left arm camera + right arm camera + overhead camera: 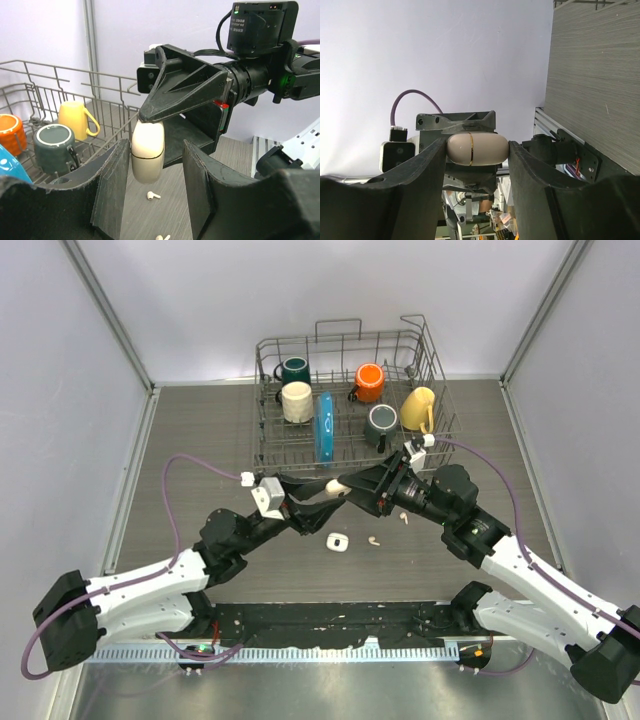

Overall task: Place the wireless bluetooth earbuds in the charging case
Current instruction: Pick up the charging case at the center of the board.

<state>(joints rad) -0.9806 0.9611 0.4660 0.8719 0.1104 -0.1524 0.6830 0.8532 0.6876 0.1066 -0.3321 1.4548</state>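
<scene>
A cream charging case, lid closed, hangs in the air over the middle of the table. My right gripper is shut on the case, gripping it by its two ends. My left gripper is open around the same case. The case lies against one left pad, with a gap to the other. Two white earbuds lie on the table below, and they also show in the top view.
A small white case-like object lies on the table beside the earbuds. A wire dish rack at the back holds several mugs and a blue plate. Grey walls close in both sides.
</scene>
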